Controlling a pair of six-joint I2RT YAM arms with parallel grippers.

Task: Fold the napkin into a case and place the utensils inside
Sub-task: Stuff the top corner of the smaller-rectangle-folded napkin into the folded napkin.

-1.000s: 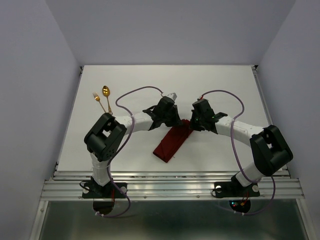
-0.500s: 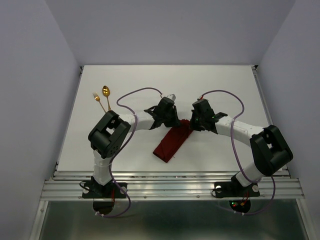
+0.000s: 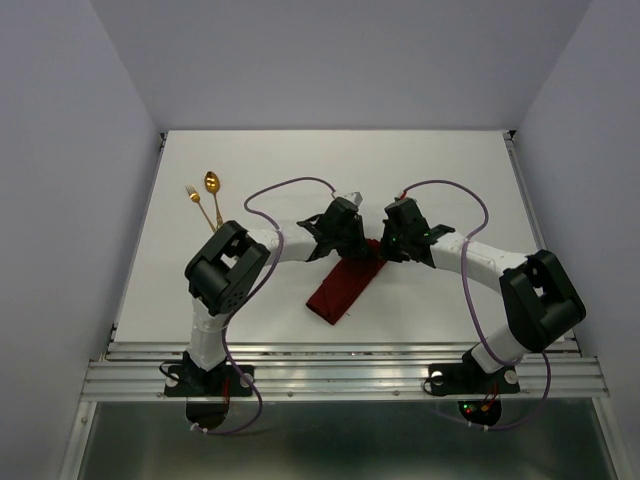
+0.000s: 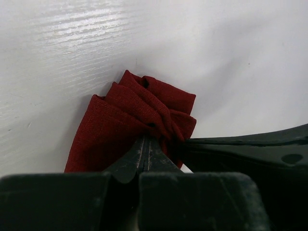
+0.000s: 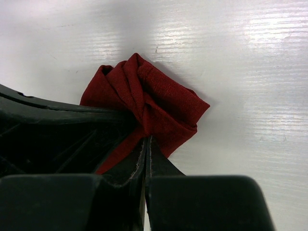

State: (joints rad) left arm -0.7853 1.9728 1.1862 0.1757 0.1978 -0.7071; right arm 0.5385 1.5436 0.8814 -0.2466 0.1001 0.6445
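The dark red napkin [image 3: 338, 290] lies folded into a narrow strip running diagonally mid-table, with its far end bunched up. My left gripper [image 3: 360, 248] and right gripper [image 3: 383, 247] meet at that far end, tips almost touching. In the left wrist view the left gripper [image 4: 146, 138] is shut, with gathered napkin [image 4: 120, 120] folds pinched at its tips. The right gripper [image 5: 147, 137] is likewise shut on a twisted wad of napkin [image 5: 163, 103]. The gold spoon [image 3: 211, 183] and fork [image 3: 192, 196] lie at the far left, away from both grippers.
The white table [image 3: 450, 180] ends in a metal rail [image 3: 340, 365] at the near edge. Purple cables loop above both wrists. The left arm's elbow [image 3: 228, 268] stands between its base and the utensils.
The left arm has shifted right, bringing its gripper closer to the right gripper over the napkin's far end. The right arm has barely moved. The utensils are unmoved.
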